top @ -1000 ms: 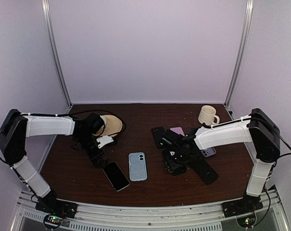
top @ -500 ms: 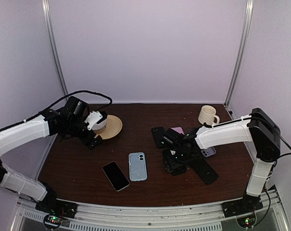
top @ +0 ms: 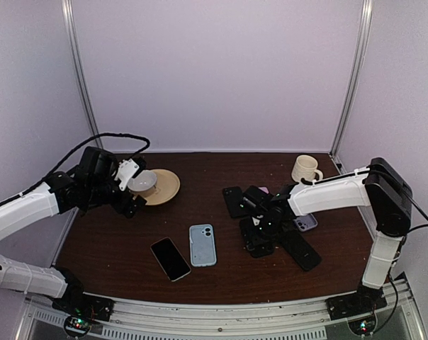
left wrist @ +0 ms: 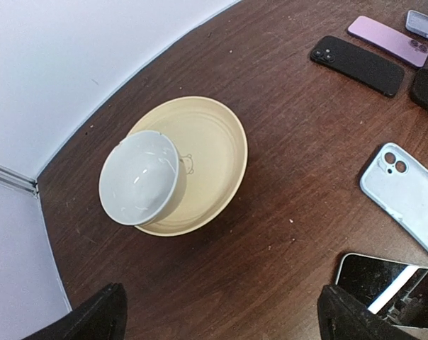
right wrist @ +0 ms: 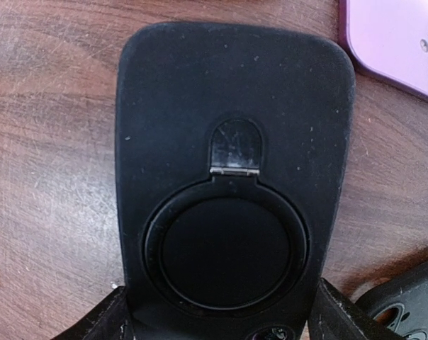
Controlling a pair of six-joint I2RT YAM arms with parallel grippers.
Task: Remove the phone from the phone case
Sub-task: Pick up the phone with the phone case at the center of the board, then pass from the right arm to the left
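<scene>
R claw (right wrist: 224,322) is down low in the heap of handsets on the R side of the surface (top: 221,166). It's clamped on a black case (right wrist: 228,106), w/ fingers (right wrist: 109,320) pressed against both long edges near one end. The case lies back-up, flat on the wood. It has a round ring holder (right wrist: 227,248) folded flat & a small hinge tab above that. From the back I can't tell whether a phone sits inside. A purple phone (right wrist: 391,49) lies near one far corner of the case, w/ a strip of wood between them. Another dark case corner shows at the bottom R of my wrist view.

L claw (left wrist: 224,322) is up in the air over the L part of the surface, fingers wide apart, holding nothing. Under it is a white bowl (left wrist: 139,177) standing off-centre on a yellow plate (left wrist: 224,142), toward the plate's rim.

Near the front middle lies a light-blue case (top: 202,245), open side up, w/ the camera cutout at its far end. It's empty. A black phone (top: 170,259) lies screen-up just beside it on the L, not touching. Neither claw is near those two. A cream mug (top: 306,168) stands at the back R corner, well apart from the heap.
</scene>
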